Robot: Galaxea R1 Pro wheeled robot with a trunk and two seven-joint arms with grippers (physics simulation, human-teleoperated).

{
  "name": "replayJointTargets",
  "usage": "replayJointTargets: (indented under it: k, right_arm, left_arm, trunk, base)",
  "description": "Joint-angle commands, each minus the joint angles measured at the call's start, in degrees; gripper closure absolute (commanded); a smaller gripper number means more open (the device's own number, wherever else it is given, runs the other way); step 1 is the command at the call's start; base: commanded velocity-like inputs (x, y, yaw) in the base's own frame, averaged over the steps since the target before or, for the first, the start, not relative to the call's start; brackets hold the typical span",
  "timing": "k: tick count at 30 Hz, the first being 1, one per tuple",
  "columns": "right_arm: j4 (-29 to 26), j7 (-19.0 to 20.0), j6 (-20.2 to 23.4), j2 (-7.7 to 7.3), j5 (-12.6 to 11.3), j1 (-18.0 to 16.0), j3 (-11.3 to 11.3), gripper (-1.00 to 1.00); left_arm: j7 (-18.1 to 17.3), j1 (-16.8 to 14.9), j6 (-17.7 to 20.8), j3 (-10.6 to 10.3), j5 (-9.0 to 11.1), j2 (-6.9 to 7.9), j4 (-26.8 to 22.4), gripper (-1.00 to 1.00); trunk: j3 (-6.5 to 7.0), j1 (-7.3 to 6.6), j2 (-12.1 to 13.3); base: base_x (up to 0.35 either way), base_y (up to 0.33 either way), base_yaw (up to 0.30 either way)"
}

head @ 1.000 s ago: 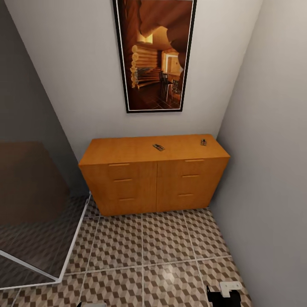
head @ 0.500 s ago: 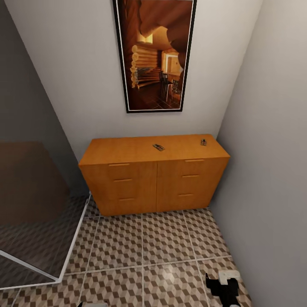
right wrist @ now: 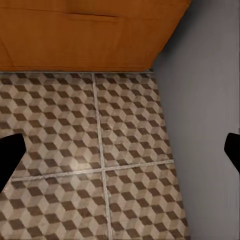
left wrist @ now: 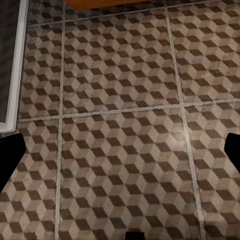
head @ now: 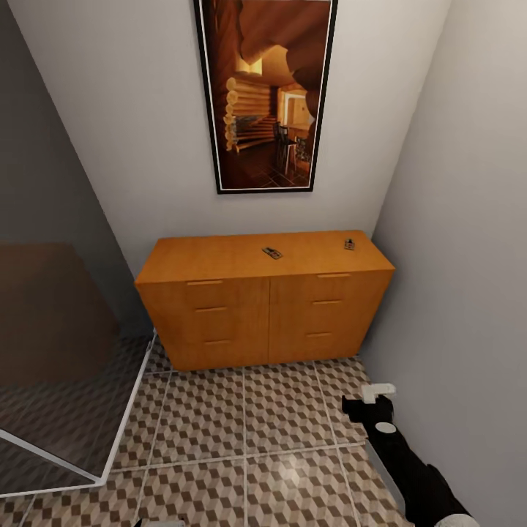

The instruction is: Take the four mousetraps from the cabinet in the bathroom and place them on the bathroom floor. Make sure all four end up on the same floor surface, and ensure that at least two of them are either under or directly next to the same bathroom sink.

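The cabinet (head: 267, 293) and tiled floor (head: 241, 432) are seen from above and in front by the head camera. The same floor (left wrist: 120, 130) is viewed closely, looking down, from the left wrist. Floor (right wrist: 90, 160), cabinet front (right wrist: 85, 35) and wall (right wrist: 205, 100) are viewed from the right wrist.

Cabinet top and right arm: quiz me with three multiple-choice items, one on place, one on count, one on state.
1. Where do the visible mousetraps lie?
A. on the cabinet top
B. on the floor
C. in an open drawer

2. How many mousetraps show in the head view?
A. four
B. two
C. none

3. How do the right gripper's jaws stand?
A. shut on a mousetrap
B. open and empty
C. clamped on a handle

Answers:
1 A: one mousetrap and another both rest on the cabinet top.
2 B: just those two lie there.
3 B: in the right wrist view the right gripper has its jaws wide apart with only floor between them.
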Motion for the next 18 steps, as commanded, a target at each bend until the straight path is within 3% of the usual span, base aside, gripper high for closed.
replayJointTargets:
  k: [1,10,18]
  right_arm:
    - [-2.2,-0.6,2.0,-0.18,-0.6,-0.1,0.3,-1.00]
    - [-19.6,-3.3,16.3,-0.44,-0.6,-1.0,0.1,-1.00]
    - [-25.5,-6.5,24.0,-0.47,-0.7,-7.5,0.1,-1.00]
  left_arm:
    - [0.5,-0.1,-0.3,-0.5,0.0,-0.04,0.2,-1.00]
    - [0.4,-0.1,-0.3,-0.5,0.0,-0.01,0.2,-1.00]
    - [0.4,0.0,-0.3,-0.5,0.0,-0.03,0.2,-1.00]
  trunk:
    - [-0.11,0.04,-0.1]
    - [-0.11,0.04,-0.1]
    - [-0.11,0.04,-0.1]
  base:
    - [0.000,0.000,0.000]
    - [0.000,0.000,0.000]
    - [0.000,0.000,0.000]
